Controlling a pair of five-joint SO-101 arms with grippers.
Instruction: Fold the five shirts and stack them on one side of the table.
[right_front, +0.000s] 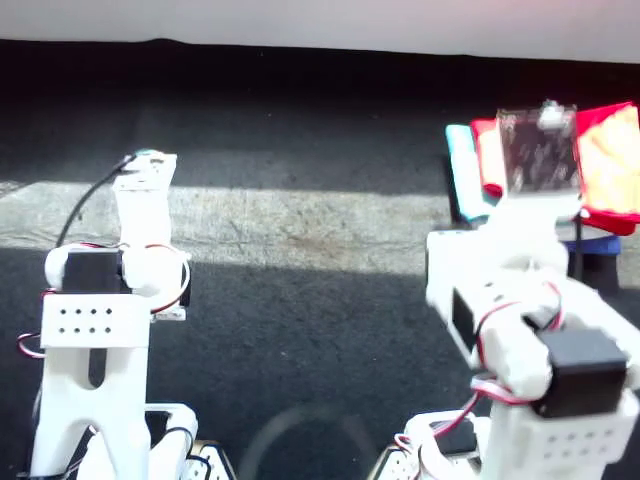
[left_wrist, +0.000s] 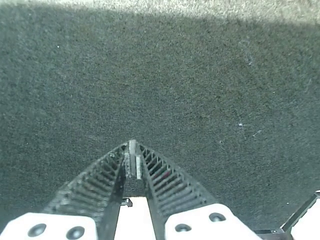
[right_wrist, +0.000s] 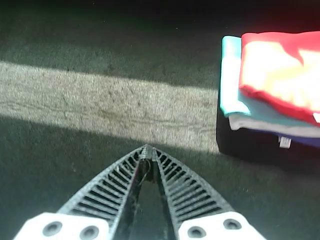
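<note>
Stack of shirts (right_front: 606, 150): cut off by the picture's edge in the high view. Its inner part is covered by the blurred forward end of the right arm (right_front: 530, 260). In the right wrist view the stack is cut at the edge again. Below the red shirt (right_wrist: 280, 65) only rims of the lower layers show, so the count is uncertain. Bottom layer in shadow, colour unclear. Small tag (right_wrist: 285, 142) too small to read. Left arm (right_front: 100, 320) and right arm: bases cut off at the high view's lower edge.

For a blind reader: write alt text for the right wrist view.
A stack of folded shirts, red on top, sits on a dark table crossed by a band of sunlight. The right gripper is shut, apart from the stack.
</note>
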